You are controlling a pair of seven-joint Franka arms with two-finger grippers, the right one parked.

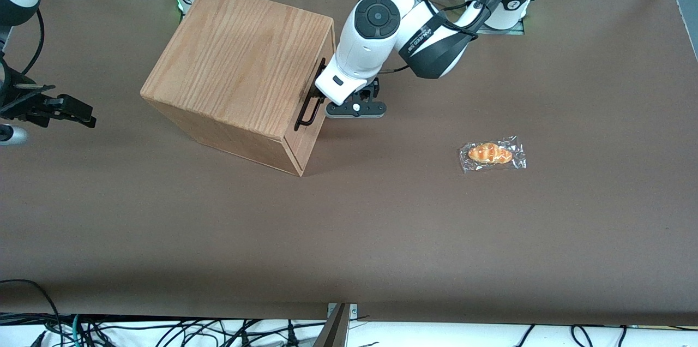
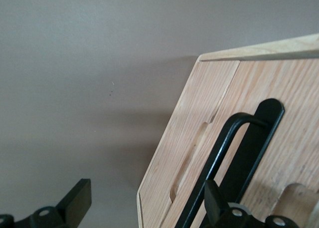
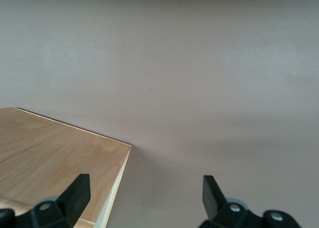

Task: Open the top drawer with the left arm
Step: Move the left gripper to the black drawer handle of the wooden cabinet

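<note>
The wooden box (image 1: 240, 69) is sitting on the brown table (image 1: 381, 238), turned at a slant, toward the parked arm's end of the table; its front is facing the working arm's end; the top drawer (image 1: 322, 66) is looking shut, with its face sitting flat with the rest of the front and no gap showing, so the pulling is not yet done; the black handle (image 1: 308, 109) is sticking out from that front, and its long bar is running along the front, from farther away to nearer the front camera; the left arm (image 1: 381, 30) is reaching down just beside the front; its gripper (image 1: 354, 101) is sitting right at the handle; in the wrist view the gripper (image 2: 144, 205) is spread wide, with one finger (image 2: 215, 202) near the handle (image 2: 224, 158) and the bar not yet between the two; so it is holding nothing, and the grabbing and pulling are both left to do; a wrapped bun (image 1: 491, 154) is lying well apart, toward the working arm's end.
</note>
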